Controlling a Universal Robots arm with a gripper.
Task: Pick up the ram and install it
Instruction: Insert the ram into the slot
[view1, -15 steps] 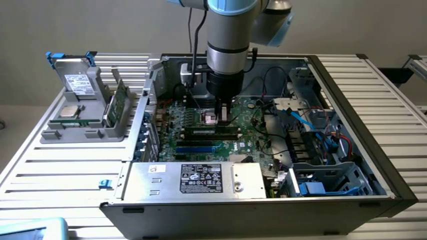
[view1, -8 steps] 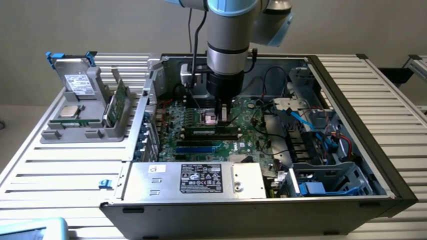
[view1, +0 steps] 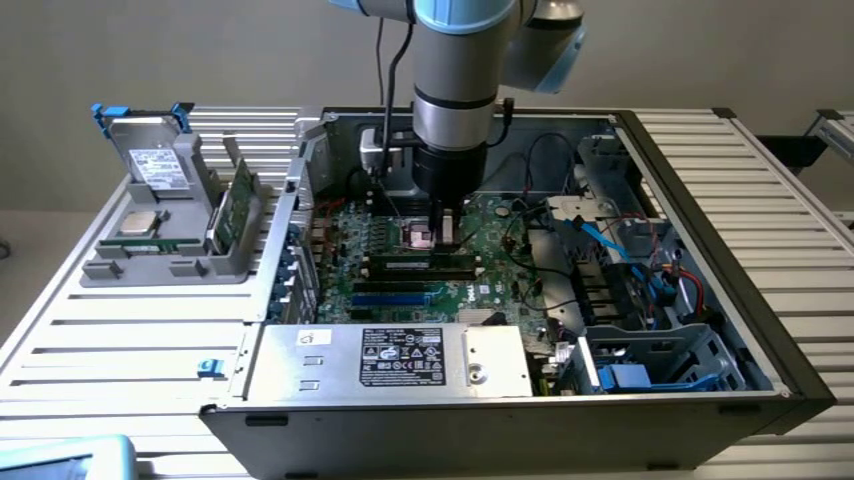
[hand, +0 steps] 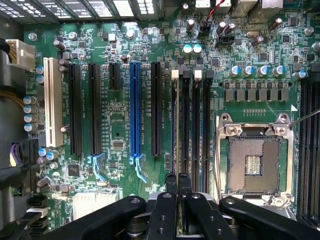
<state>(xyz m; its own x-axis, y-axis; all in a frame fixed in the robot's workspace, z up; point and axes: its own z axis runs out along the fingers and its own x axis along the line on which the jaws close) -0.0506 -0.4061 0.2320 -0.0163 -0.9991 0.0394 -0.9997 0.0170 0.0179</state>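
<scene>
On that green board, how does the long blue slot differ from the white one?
The blue slot is bright blue, the white slot cream-white. The blue slot ends in a pale blue latch; the white slot shows none. The white slot lies near the edge of the green board; the blue slot lies further in, with black slots on both sides. Both are long, narrow, empty and run parallel.
</scene>
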